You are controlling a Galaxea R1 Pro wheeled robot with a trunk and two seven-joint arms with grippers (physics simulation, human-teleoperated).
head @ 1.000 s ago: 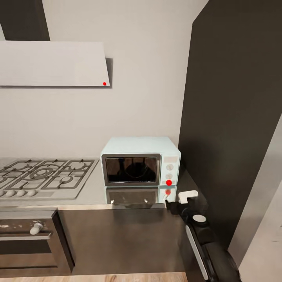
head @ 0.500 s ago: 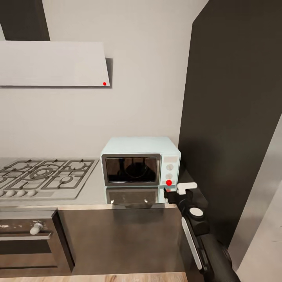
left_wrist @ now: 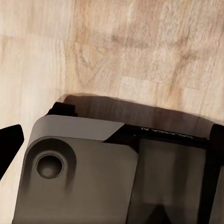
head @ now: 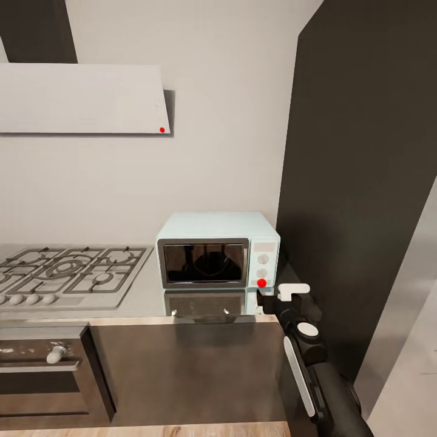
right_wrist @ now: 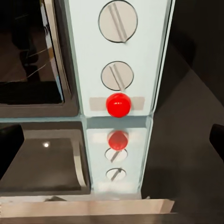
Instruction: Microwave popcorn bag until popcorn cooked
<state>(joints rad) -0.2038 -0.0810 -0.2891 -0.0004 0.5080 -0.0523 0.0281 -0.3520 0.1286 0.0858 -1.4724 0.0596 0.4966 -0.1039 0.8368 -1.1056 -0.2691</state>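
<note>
The mint-blue microwave point(head: 218, 249) stands on the grey countertop point(head: 139, 294) with its dark glass door point(head: 203, 263) closed. Behind the glass is a dark rounded shape; I cannot tell whether it is the popcorn bag. The popcorn is out of view. My right gripper point(head: 266, 297) hovers open just below and in front of the red button point(head: 261, 283) on the white panel. In the right wrist view the red button point(right_wrist: 118, 104) sits close ahead under two round knobs point(right_wrist: 117, 75). My left gripper point(left_wrist: 112, 154) hangs open over the wood floor.
A grey gas hob point(head: 67, 273) lies left of the microwave, with a dark oven point(head: 42, 364) below it. A white hood point(head: 82, 97) hangs above. A tall dark cabinet point(head: 352, 182) rises close on the microwave's right, beside my right arm.
My right gripper has risen and moved forward, from below the counter edge up close to the microwave's red button. The microwave itself has not moved.
</note>
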